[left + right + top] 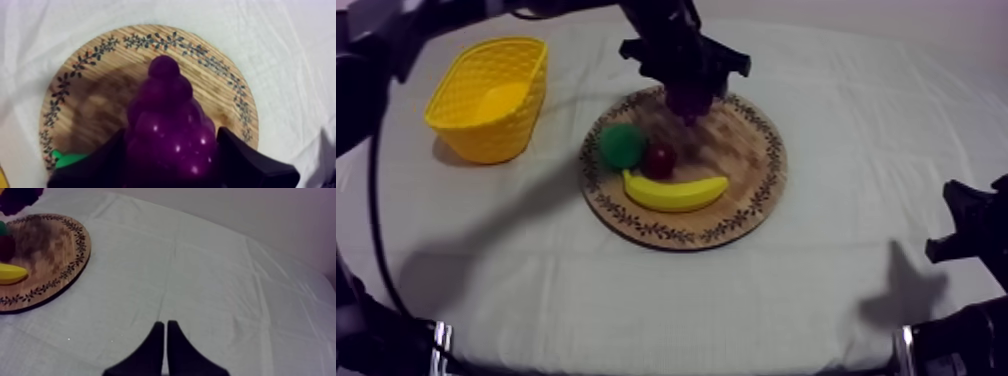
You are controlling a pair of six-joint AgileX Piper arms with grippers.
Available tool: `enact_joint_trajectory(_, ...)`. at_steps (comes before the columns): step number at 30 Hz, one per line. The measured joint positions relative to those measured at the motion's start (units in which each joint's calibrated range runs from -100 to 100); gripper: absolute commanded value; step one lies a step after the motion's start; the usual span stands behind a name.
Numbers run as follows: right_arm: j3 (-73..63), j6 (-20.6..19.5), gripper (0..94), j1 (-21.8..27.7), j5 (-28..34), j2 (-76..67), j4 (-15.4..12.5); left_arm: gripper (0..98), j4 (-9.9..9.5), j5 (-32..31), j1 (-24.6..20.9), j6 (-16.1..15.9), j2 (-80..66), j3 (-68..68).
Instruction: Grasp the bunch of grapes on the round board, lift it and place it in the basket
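Bunch of grapes (167,115) is clamped between left gripper (170,165) fingers, over the wooden board's (736,150) far edge. Yellow basket (486,95) is sited at the table's far-left corner. Right gripper (166,333) fingers are pressed together, nothing gripped.

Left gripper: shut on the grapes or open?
Shut on the grapes: the left gripper's fingers press both sides of the bunch, over the board.

Top view: high, slanting down over counter (856,230).
Left wrist view: close above wooden board (95,80).
Right wrist view: low, across counter.
Shared: wooden board.
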Motion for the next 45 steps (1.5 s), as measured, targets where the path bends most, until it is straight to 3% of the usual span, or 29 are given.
enact_joint_trajectory(13,0.0,0.0,0.5,0.0,0.0,0.0,0.0,47.1,-1.28,-8.6,-2.6,-2.4,-22.9,25.6)
enact_joint_trajectory(23,0.0,0.0,0.5,0.0,0.0,0.0,0.0,46.9,-1.65,-9.9,-7.0,-4.4,-39.6,43.8)
enact_joint_trajectory(31,0.0,0.0,0.5,0.0,0.0,0.0,0.0,46.0,-1.54,-8.8,-13.7,-6.4,-52.2,55.6)
enact_joint_trajectory(37,0.0,0.0,0.5,0.0,0.0,0.0,0.0,45.2,-1.42,-7.7,-18.7,-6.8,-57.1,57.7)
enact_joint_trajectory(45,0.0,0.0,0.5,0.0,0.0,0.0,0.0,45.6,-1.68,-7.5,-23.7,-5.7,-51.5,51.7)
